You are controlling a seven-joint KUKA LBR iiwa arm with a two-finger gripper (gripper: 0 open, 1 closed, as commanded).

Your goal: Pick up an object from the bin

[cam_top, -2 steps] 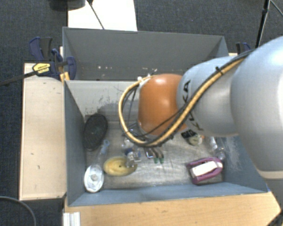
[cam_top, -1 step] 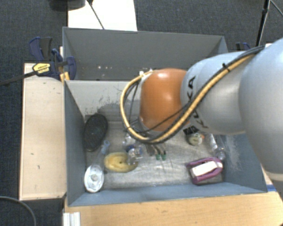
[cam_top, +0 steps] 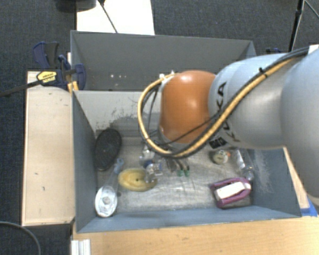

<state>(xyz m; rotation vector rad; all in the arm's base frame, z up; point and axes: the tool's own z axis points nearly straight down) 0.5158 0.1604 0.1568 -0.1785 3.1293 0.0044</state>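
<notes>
You have the arm's orange cover (cam_top: 186,108) low over the bin (cam_top: 165,54). Its fingers (cam_top: 150,167) sit just beside the yellow ring (cam_top: 134,180), at that ring's upper right edge. You cannot tell whether they are open or closed, or whether they touch it. A black oval thing (cam_top: 107,147) lies up and left of the ring, and a silvery clear piece (cam_top: 106,202) lies near its lower left. Well to the ring's right is a maroon box (cam_top: 232,191).

place: robotics lab, likely | evidence: KUKA arm (cam_top: 276,100), metal bin (cam_top: 149,57), dark carpet (cam_top: 21,15)
</notes>
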